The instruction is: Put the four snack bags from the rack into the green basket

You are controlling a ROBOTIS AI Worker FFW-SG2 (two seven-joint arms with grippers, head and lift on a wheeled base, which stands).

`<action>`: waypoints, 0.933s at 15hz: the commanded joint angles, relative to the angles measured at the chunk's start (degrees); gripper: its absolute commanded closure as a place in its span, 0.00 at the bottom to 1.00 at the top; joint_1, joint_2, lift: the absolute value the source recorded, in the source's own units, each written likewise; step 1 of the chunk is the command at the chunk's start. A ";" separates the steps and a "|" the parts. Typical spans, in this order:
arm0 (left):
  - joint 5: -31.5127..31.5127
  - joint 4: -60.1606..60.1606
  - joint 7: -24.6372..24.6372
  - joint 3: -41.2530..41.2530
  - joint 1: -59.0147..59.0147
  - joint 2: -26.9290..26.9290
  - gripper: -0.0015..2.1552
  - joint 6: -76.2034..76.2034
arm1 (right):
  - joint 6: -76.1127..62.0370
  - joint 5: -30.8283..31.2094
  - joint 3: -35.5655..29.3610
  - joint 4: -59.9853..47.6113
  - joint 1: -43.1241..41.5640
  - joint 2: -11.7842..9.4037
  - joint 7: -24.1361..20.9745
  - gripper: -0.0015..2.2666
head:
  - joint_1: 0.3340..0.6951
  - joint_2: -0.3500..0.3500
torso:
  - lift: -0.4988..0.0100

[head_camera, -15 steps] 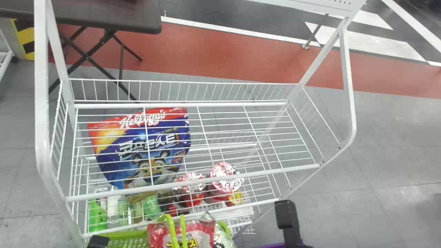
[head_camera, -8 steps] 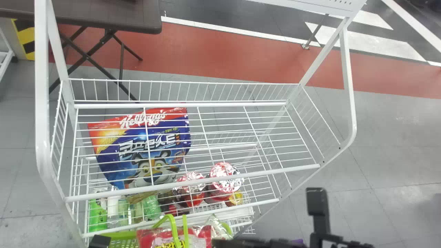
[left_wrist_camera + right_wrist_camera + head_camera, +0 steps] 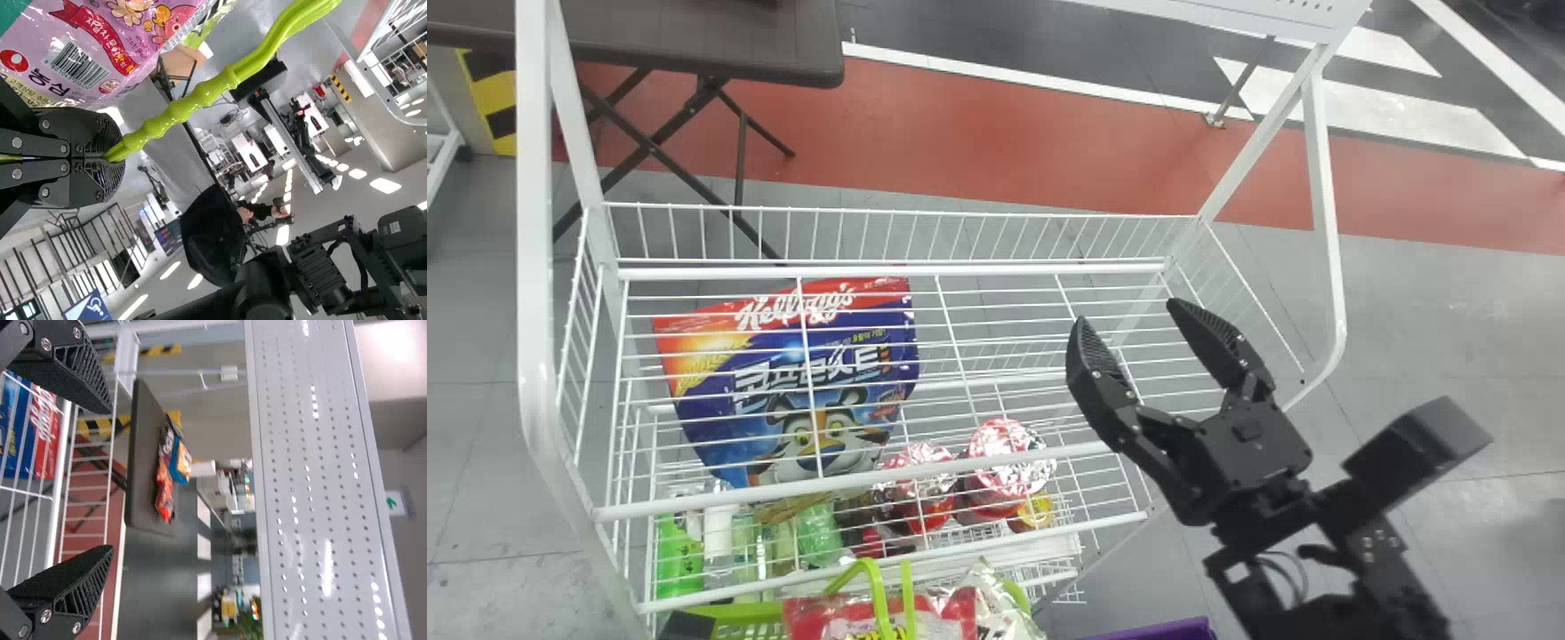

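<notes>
Over the right part of the white rack [image 3: 925, 491], my right gripper [image 3: 1125, 316] stands open with nothing between its fingers. The right gripper [image 3: 107, 480] also shows its two spread fingers in the right wrist view. At the bottom edge is part of my left gripper [image 3: 685, 625], beside the green basket [image 3: 751, 613]. A red snack bag [image 3: 827, 615] and a silvery bag [image 3: 1000, 613] lie in the basket around its handle. In the left wrist view, my left gripper [image 3: 110, 157] is shut on the green handle [image 3: 177, 110], near a pink snack bag [image 3: 127, 40].
A large blue cereal bag [image 3: 783, 382] lies beneath the rack's upper wires, with foil-topped cups [image 3: 1009, 462] and green bottles [image 3: 679, 556] lower down. A purple edge [image 3: 1165, 629] shows at the bottom. Behind the rack stands a brown table [image 3: 694, 44].
My right gripper has come up from the bottom edge, over the rack's right side. The bags in the basket have shifted a little.
</notes>
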 commanded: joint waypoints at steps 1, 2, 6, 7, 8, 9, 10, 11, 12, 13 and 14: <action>0.00 0.00 0.00 0.04 0.03 0.00 0.99 -0.08 | -2.18 3.17 5.67 1.61 0.44 0.05 -3.71 0.04 | 1.00 0.00 | 0.97; 0.00 -0.09 0.00 0.04 0.12 0.00 0.99 -0.08 | -2.36 3.17 6.72 1.87 0.52 0.05 -4.51 0.04 | 1.00 0.00 | 0.97; 0.00 -0.18 -0.09 0.31 0.38 0.09 0.99 -0.26 | -1.13 3.44 7.34 1.35 0.61 0.05 -5.56 0.04 | 1.00 0.00 | 0.97; 0.00 -0.18 -0.09 0.31 0.38 0.09 0.98 -0.43 | -0.95 3.70 7.34 1.08 0.79 0.05 -5.56 0.04 | 1.00 0.00 | 0.97; 0.00 -0.18 0.00 0.22 0.38 0.00 0.99 -0.61 | -0.25 3.61 7.34 0.82 0.88 0.05 -5.56 0.04 | 1.00 0.00 | 0.97; 0.00 -0.09 0.00 0.13 0.38 0.00 0.99 -0.78 | -0.25 3.61 7.25 0.82 0.96 0.05 -5.47 0.04 | 1.00 0.00 | 0.97; 0.00 -0.09 0.00 0.13 0.38 0.00 0.98 -1.14 | -0.25 3.61 7.16 0.73 0.96 0.05 -5.56 0.04 | 1.00 0.00 | 0.97; 0.00 -0.09 0.00 0.13 0.38 0.00 0.98 -1.14 | -0.25 3.53 7.07 0.73 0.96 0.05 -5.56 0.04 | 1.00 0.00 | 0.97; 0.00 -0.09 0.00 0.13 0.38 0.00 0.98 -1.14 | -0.07 3.44 7.07 0.73 0.96 0.05 -5.56 0.04 | 1.00 0.00 | 0.97; 0.00 -0.09 0.00 0.13 0.38 0.00 0.98 -1.14 | -0.07 3.44 7.07 0.82 0.88 0.05 -5.56 0.04 | 1.00 0.00 | 0.97; 0.00 -0.09 0.00 0.13 0.38 0.00 0.99 -1.14 | -0.07 3.44 7.07 0.82 0.79 0.05 -5.56 0.04 | 1.00 0.00 | 0.97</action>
